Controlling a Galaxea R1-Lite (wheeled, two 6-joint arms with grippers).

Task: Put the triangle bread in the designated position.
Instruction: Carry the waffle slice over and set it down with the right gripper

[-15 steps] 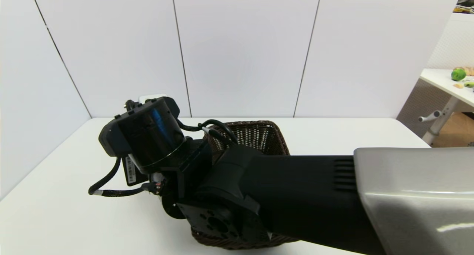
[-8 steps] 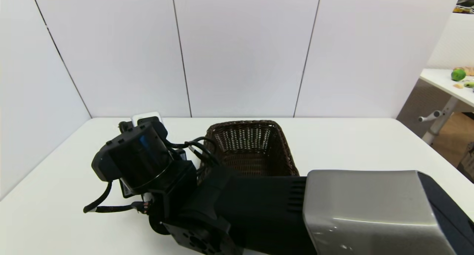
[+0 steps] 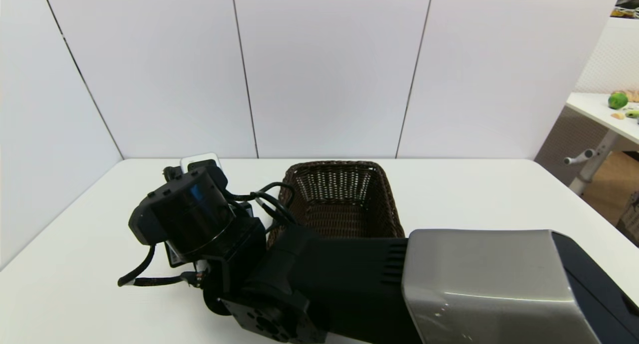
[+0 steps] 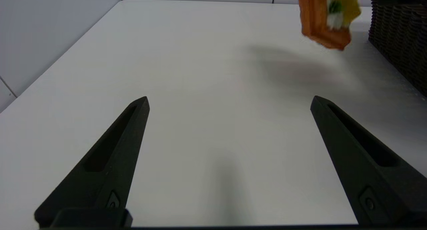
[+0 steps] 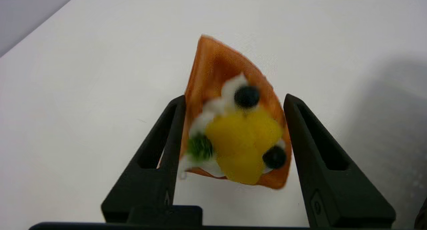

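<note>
Triangle bread [image 5: 233, 123] hangs tip-up in the right claw [image 5: 233, 101].

White panelled walls [image 3: 324, 69]; a second white table [image 3: 601, 112] bearing perhaps fruit stands right.

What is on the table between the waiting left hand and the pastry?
Nothing: in the left wrist view, only bare white table and a shadow lie between the left hand and the pastry.

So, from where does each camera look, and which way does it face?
Head view: high on the robot, facing forward and down at the table and basket; the right arm fills the front.
Left wrist view: behind the open left gripper, facing bare tabletop.
Right wrist view: behind the right gripper, opening around the triangle bread.
Shared: both wrist views show the bread.
</note>
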